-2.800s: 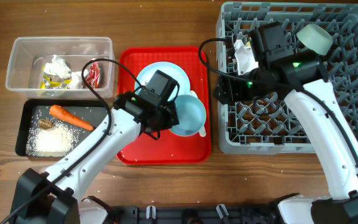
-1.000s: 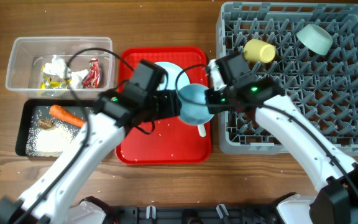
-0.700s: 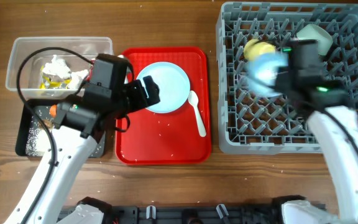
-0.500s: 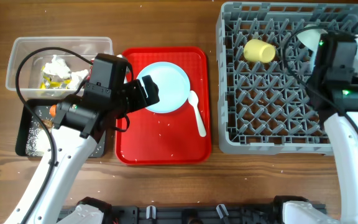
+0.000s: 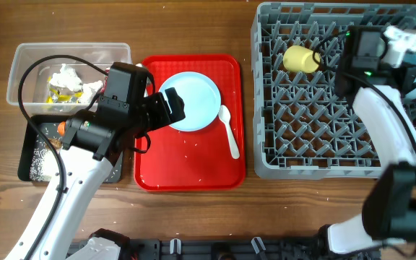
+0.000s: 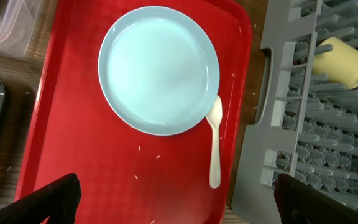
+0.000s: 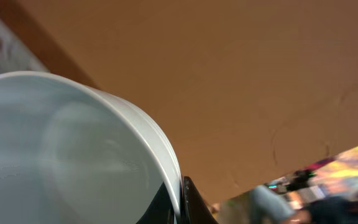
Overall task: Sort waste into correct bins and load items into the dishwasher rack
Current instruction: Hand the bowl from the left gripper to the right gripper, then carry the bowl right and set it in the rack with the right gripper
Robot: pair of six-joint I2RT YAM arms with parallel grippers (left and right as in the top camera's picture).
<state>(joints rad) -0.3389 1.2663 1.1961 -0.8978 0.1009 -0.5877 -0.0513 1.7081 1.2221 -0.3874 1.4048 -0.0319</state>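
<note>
The grey rack (image 5: 266, 162) is carrying a yellow cup (image 5: 300, 59). The left hand (image 6: 176, 202) is hovering, released wide, over the red tray (image 6: 73, 155), blue plate (image 6: 159, 68) and spoon (image 6: 215, 149). The right hand (image 7: 180, 196) is clenching a light-blue bowl (image 7: 73, 155) by its rim at the rack's right edge.

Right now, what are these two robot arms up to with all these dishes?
They are clearing a meal tray. The right gripper is clamped on the rim of a light-blue bowl, held at the far right of the grey dishwasher rack, where a yellow cup already lies. The left gripper hangs open above the red tray, which holds a light-blue plate and a white spoon.
</note>
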